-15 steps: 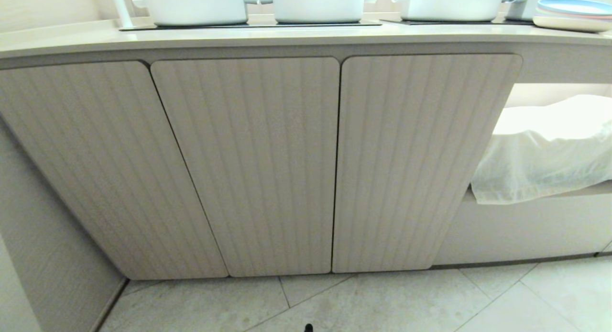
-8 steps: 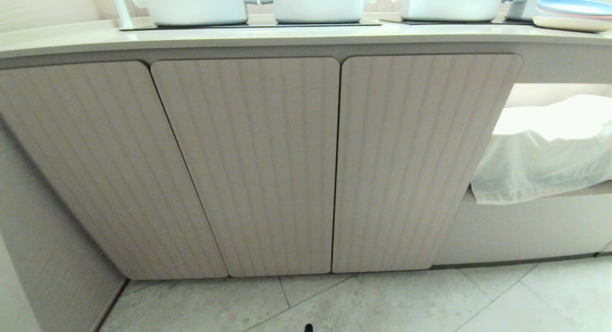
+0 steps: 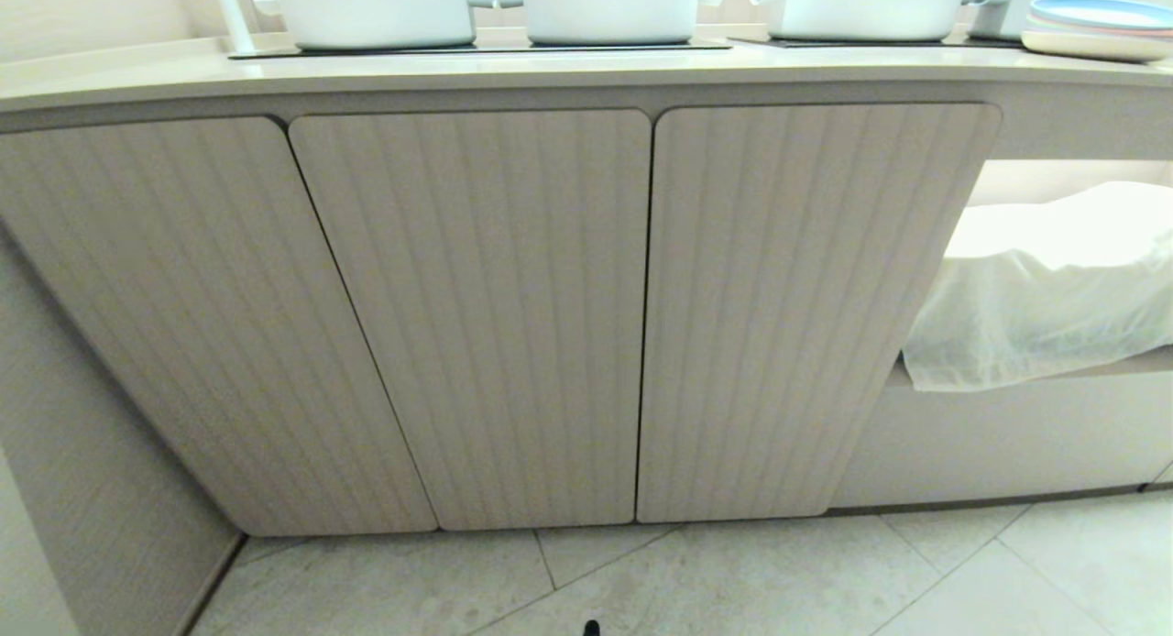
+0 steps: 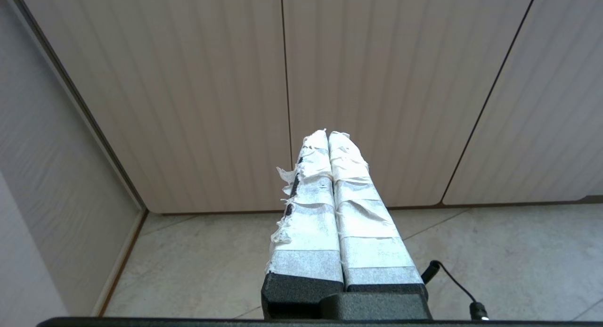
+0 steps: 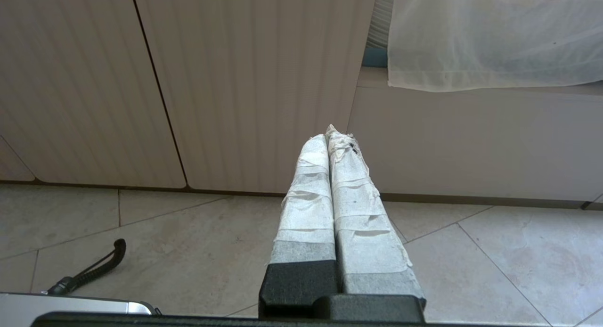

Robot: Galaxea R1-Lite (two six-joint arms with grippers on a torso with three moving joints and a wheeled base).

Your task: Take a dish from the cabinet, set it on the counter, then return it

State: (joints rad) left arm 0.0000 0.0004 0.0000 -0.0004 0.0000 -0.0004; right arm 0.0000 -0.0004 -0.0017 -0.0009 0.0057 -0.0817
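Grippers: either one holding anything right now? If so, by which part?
Nothing held. The left gripper and the right gripper are both shut on empty air, short of the closed cabinet doors. A stack of plates is in view on the counter.

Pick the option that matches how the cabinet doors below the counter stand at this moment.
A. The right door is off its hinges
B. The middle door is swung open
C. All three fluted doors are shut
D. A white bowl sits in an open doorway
C: in the head view the cabinet shows three fluted doors flush and closed under the counter, with no bowl in sight.
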